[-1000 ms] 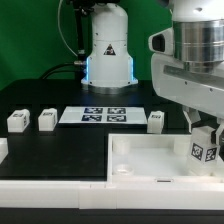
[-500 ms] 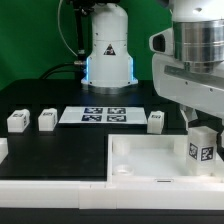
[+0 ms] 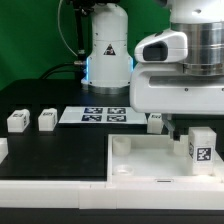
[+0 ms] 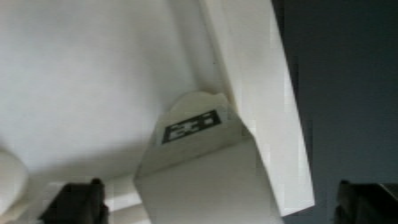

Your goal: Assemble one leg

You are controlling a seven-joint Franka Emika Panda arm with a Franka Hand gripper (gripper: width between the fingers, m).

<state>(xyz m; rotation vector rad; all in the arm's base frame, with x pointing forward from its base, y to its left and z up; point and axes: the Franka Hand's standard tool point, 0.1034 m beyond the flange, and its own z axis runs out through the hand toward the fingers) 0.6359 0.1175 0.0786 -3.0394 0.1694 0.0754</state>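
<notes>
A leg [image 3: 203, 147], a small white block with a marker tag facing forward, stands upright in the near corner of the large white tray-like panel [image 3: 150, 160] at the exterior view's right. My gripper [image 3: 198, 126] hangs right above it, open. In the wrist view the leg [image 4: 192, 130] lies between my two dark fingertips [image 4: 80, 200], with a gap on each side, close against the panel's raised wall [image 4: 249, 80]. The gripper [image 4: 224, 203] holds nothing. Three more legs [image 3: 16, 121] [image 3: 47, 120] [image 3: 156, 121] lie on the black table behind the panel.
The marker board [image 3: 105, 115] lies flat behind the panel, between the loose legs. The robot's white base [image 3: 107, 50] stands at the back. A white part [image 3: 2, 149] shows at the exterior view's left edge. My wide hand body [image 3: 180, 80] hides the area behind the panel's right side.
The leg stayed in the panel's corner and now stands free. My hand turned broadside to the camera and the fingers came off the leg.
</notes>
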